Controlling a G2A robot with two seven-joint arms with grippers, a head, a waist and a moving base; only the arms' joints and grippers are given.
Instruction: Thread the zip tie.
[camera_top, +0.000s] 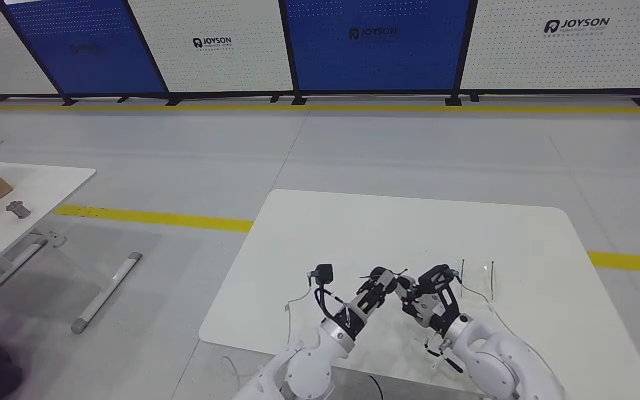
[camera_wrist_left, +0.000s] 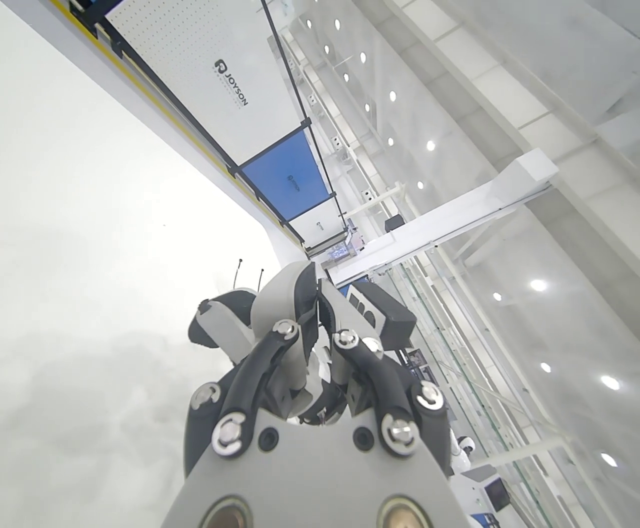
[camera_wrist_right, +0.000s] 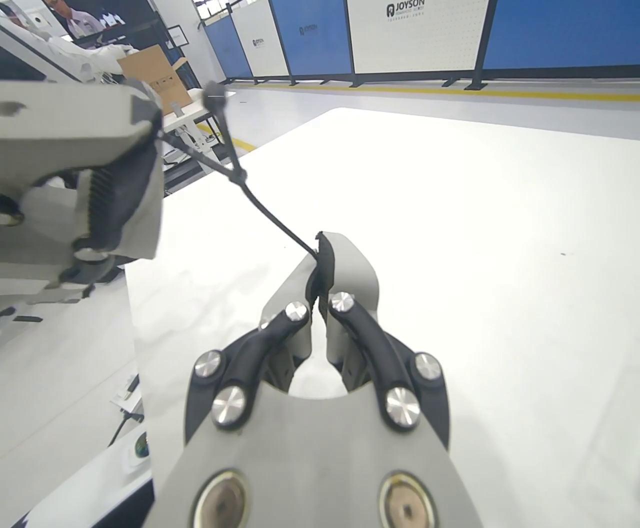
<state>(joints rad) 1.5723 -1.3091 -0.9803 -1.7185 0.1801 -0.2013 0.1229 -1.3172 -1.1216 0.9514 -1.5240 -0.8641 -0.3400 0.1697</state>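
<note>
Right wrist view: right gripper (camera_wrist_right: 318, 260) clamped on 1 end of the zip tie (camera_wrist_right: 270, 216), up over the table (camera_wrist_right: 450, 200). Left gripper (camera_wrist_left: 316, 287) pinching the other end. Ends crossing at a small lump; maybe threaded already, pulling tight yet to do.

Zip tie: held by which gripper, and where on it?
Both. The right gripper pinches the zip tie by its strap, between its fingertips; the left gripper pinches another stretch of the strap.
</note>
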